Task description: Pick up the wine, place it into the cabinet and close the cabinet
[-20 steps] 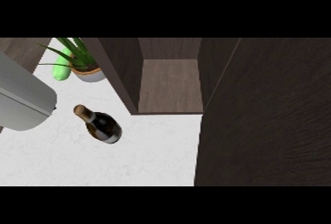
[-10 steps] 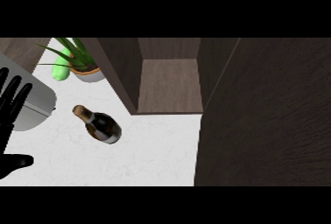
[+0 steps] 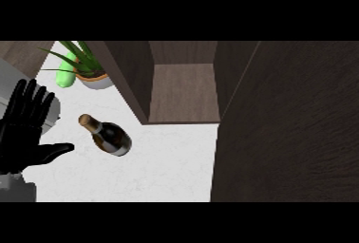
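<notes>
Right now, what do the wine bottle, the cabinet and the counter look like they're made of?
The wine bottle looks like dark glass: glossy near-black body, with a tan cork or foil top and a pale band near its base. The cabinet looks like matte dark brown wood, judging by the grain lines on its shelf and door. The counter looks like pale stone or laminate, faintly mottled; which one is unclear.

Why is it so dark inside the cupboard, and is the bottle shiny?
In the head view, the open cabinet looks dim inside because its walls shade the shelf, while the white counter is brightly lit. The wine bottle shows only a faint pale sheen on its dark glass, no strong glare. The left hand is so black that its details are hard to see.
</notes>
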Action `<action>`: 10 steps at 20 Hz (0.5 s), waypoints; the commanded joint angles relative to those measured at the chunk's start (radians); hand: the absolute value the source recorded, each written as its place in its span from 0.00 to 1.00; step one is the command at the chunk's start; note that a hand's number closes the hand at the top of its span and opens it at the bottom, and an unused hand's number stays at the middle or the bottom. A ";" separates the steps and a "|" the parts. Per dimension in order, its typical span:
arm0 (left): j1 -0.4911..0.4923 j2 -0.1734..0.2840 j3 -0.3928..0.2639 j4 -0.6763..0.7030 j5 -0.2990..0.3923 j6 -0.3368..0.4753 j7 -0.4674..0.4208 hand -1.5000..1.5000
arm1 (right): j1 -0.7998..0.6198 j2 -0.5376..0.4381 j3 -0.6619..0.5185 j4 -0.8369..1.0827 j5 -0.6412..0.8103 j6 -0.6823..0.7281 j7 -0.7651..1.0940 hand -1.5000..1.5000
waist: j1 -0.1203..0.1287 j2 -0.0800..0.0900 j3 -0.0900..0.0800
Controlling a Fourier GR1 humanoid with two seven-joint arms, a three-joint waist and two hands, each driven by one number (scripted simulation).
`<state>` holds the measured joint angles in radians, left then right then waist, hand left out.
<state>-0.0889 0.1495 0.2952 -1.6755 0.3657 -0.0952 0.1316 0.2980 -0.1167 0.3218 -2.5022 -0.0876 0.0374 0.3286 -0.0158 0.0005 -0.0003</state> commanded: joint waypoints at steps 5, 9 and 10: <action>-0.001 -0.012 0.010 0.245 -0.086 -0.027 -0.199 0.00 | 0.099 -0.045 -0.097 -0.148 -0.191 0.078 -0.003 0.00 | -0.001 0.000 0.001; -0.077 0.004 0.011 0.426 -0.098 -0.061 -0.264 0.00 | 0.084 -0.014 -0.079 -0.103 -0.153 0.084 -0.025 0.00 | -0.003 0.001 0.000; -0.031 0.000 0.018 0.455 -0.076 -0.122 -0.323 0.00 | 0.145 -0.025 -0.058 -0.158 -0.143 0.093 -0.014 0.00 | -0.007 -0.001 0.000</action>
<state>-0.1188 0.1447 0.3046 -1.3472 0.2890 -0.1583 -0.1029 0.3470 -0.1282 0.2655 -2.4991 -0.1062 0.1081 0.2779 -0.0170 0.0007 -0.0002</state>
